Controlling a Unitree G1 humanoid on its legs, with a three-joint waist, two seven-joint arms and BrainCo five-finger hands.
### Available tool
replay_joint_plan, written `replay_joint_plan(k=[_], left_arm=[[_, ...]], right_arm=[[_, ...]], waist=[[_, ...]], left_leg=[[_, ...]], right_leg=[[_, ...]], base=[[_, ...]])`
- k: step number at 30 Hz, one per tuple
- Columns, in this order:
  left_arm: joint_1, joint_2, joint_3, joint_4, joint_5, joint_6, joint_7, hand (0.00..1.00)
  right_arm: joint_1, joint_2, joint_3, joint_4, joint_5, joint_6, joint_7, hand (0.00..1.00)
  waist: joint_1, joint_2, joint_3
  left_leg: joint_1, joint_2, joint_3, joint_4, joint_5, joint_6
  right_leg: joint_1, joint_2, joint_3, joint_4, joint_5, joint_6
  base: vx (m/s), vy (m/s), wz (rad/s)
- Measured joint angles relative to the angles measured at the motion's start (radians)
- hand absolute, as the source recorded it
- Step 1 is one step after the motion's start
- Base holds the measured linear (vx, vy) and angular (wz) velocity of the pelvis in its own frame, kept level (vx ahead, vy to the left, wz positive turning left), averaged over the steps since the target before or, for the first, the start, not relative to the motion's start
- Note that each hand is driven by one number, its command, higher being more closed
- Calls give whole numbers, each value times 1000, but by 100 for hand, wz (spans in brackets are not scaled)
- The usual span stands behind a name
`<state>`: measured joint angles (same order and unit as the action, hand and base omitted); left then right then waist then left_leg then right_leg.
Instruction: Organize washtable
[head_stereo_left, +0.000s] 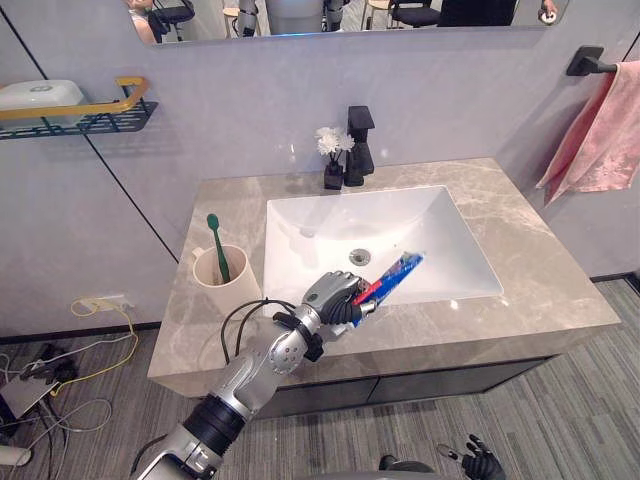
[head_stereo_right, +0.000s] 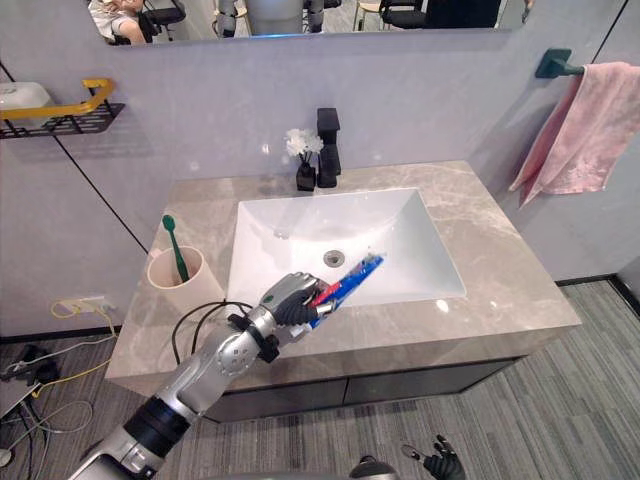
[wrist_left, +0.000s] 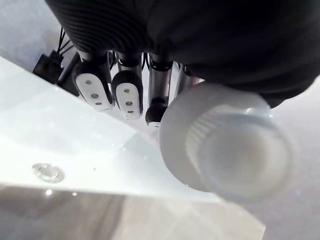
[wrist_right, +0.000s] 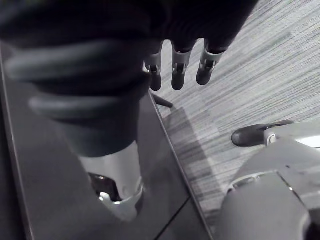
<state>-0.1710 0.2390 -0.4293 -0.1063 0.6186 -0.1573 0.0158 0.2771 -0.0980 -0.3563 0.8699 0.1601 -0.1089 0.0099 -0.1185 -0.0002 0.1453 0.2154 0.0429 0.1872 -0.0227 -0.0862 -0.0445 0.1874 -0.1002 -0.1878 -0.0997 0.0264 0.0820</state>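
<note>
Gripping a blue and red toothpaste tube (head_stereo_left: 396, 273), the left hand (head_stereo_left: 333, 297) has its fingers curled round the lower end of it. The hand is above the front edge of the sink (head_stereo_left: 300, 232), and the flat tail of the tube points up and away over the white basin, toward the robot's right. In the left wrist view a round white shape (wrist_left: 235, 150) sits very close beside the fingers (wrist_left: 95, 87); it is probably the cap of the tube, but it is too blurred to be sure.

On the counter (head_stereo_left: 545, 270), to the left of the sink, stands a beige cup (head_stereo_left: 222, 275) with a green toothbrush (head_stereo_left: 217, 245) upright in it. Behind the basin are a black faucet (head_stereo_left: 360, 145) and, just beside it, a small dark vase with white flowers (head_stereo_left: 333, 158). A pink towel (head_stereo_left: 600, 130) hangs on the wall at the right. A wall shelf (head_stereo_left: 85, 112) at the left carries a white soap dish (head_stereo_left: 40, 93).

The right hand (head_stereo_left: 482, 463) hangs low near the floor, fingers (wrist_right: 177, 75) relaxed and holding nothing.
</note>
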Motion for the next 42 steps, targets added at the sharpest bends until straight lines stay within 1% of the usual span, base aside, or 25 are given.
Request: replay_joint_plan(k=[2,3,7,9,13,16,18,19,20,21,22,23,24,25,27,28,30,31,32,34,35,37,39,40,42], left_arm=[[8,-24,27,-56,-15,-2,21,100],[9,-36,39,-79,-24,-3,33,100],[63,-83,96,-177,-68,-8,80,100],[96,-103,117,-205,-83,-19,97,100],[165,-122,162,-248,-110,-26,105,100],[229,-126,192,-309,-137,-27,120,100],[266,-144,208,-338,-146,-29,124,100],[275,-147,210,-342,-146,-29,125,100],[293,-152,218,-349,-147,-33,124,100],[316,-159,218,-356,-150,-44,122,100],[322,-159,217,-356,-155,-48,122,100],[326,-159,215,-356,-156,-51,118,100],[329,-159,215,-356,-157,-53,116,100],[331,-158,215,-356,-159,-53,116,100],[338,-158,214,-357,-176,-59,112,100],[346,-158,214,-357,-178,-61,100,100],[351,-154,213,-356,-182,-62,78,100],[351,-154,213,-356,-191,-63,71,100],[349,-154,213,-356,-196,-65,70,100],[349,-153,203,-356,-198,-66,62,100],[349,-149,197,-356,-209,-66,50,100],[347,-134,181,-356,-225,-67,48,100],[342,-127,156,-356,-236,-67,38,100],[341,-127,150,-356,-236,-68,34,100],[339,-126,127,-356,-236,-68,30,100]], right_arm=[[16,8,-36,-9,8,0,-10,0],[29,11,-45,-21,8,0,-13,0],[53,14,-104,-34,9,-1,-17,0],[58,14,-124,-40,28,-2,-26,0],[72,27,-203,-120,67,-3,-29,0],[75,31,-312,-256,118,-4,-41,0],[75,31,-377,-418,154,-19,-74,0],[75,31,-389,-462,159,-24,-77,0],[75,28,-408,-543,166,-40,-87,0],[73,27,-428,-627,174,-45,-100,0],[72,27,-436,-667,176,-49,-103,0],[71,26,-446,-721,184,-60,-105,0],[64,25,-465,-806,184,-67,-116,0],[61,24,-471,-837,184,-71,-120,0],[52,7,-473,-916,184,-83,-124,0],[39,-2,-473,-975,184,-85,-122,0],[18,-15,-472,-1033,184,-100,-116,0],[-2,-31,-469,-1071,185,-110,-112,0],[-16,-41,-467,-1089,189,-117,-107,0],[-57,-89,-441,-1130,203,-140,-95,0],[-83,-121,-409,-1144,226,-161,-87,0],[-116,-147,-345,-1182,256,-171,-68,0],[-134,-169,-238,-1222,300,-187,-27,0],[-136,-174,-210,-1226,306,-189,-22,0],[-147,-186,-115,-1231,357,-187,16,0]], waist=[[18,4,-3],[22,4,-3],[21,8,-6],[22,11,-8],[21,15,-16],[22,13,-20],[24,8,-23],[24,9,-26],[24,7,-35],[27,3,-47],[26,10,-54],[26,3,-51],[24,6,-54],[24,4,-54],[22,4,-66],[20,-1,-66],[22,2,-70],[22,-2,-73],[22,3,-75],[22,0,-73],[22,2,-75],[23,2,-76],[23,1,-78],[25,1,-78],[32,3,-80]], left_leg=[[-13,3,15,4,-2,0],[-15,5,20,4,-2,0],[-14,12,38,4,-6,-5],[-12,14,48,4,-9,-5],[-13,15,57,4,-10,-4],[-14,17,61,4,-11,-4],[-14,22,67,4,-14,-4],[-13,24,69,5,-15,-5],[-13,27,74,5,-17,-6],[-18,30,82,6,-19,-8],[-18,31,84,7,-19,-9],[-18,32,86,7,-20,-9],[-17,34,88,8,-20,-10],[-17,34,88,9,-21,-10],[-27,35,94,11,-21,-11],[-30,37,95,21,-26,-13],[-30,42,100,34,-32,-16],[-30,43,101,36,-32,-16],[-31,43,101,39,-32,-16],[-30,44,99,41,-32,-16],[-30,44,95,42,-32,-16],[-33,43,87,47,-31,-16],[-50,41,65,59,-31,-15],[-52,41,62,60,-31,-15],[-62,38,45,66,-29,-12]], right_leg=[[-14,4,15,0,5,-1],[-19,7,22,0,6,-3],[-22,15,41,0,7,-4],[-25,17,51,0,7,-4],[-30,18,58,1,7,-3],[-34,21,61,1,7,-3],[-37,25,66,6,5,-3],[-39,27,68,11,2,-3],[-43,29,71,14,-1,-5],[-53,33,80,17,-1,-6],[-54,34,82,17,-2,-6],[-55,35,82,19,-3,-7],[-57,36,84,26,-5,-7],[-59,36,85,28,-6,-7],[-72,38,91,32,-7,-7],[-75,39,94,35,-7,-7],[-78,42,101,45,-10,-8],[-86,43,103,50,-11,-8],[-87,43,104,52,-10,-8],[-88,43,104,57,-11,-8],[-88,43,103,59,-11,-8],[-86,41,96,60,-11,-8],[-86,35,73,60,-10,-8],[-86,34,68,60,-10,-8],[-83,30,50,60,-10,-8]], base=[[-28,-15,-24],[-18,-25,-18],[-26,-31,-16],[-25,-22,-14],[-16,-20,-7],[-13,-23,-3],[-26,-29,-5],[-23,-32,-7],[-15,-32,-14],[-10,-33,-15],[-1,-33,-13],[-10,-37,-5],[-16,-35,-4],[-28,-31,-6],[-18,-23,-8],[-7,-22,-7],[-17,-26,-9],[-15,-25,-8],[-17,-23,-5],[-20,-9,0],[-42,-17,4],[-40,-17,10],[-34,-19,26],[-21,-18,28],[-6,-10,23]])
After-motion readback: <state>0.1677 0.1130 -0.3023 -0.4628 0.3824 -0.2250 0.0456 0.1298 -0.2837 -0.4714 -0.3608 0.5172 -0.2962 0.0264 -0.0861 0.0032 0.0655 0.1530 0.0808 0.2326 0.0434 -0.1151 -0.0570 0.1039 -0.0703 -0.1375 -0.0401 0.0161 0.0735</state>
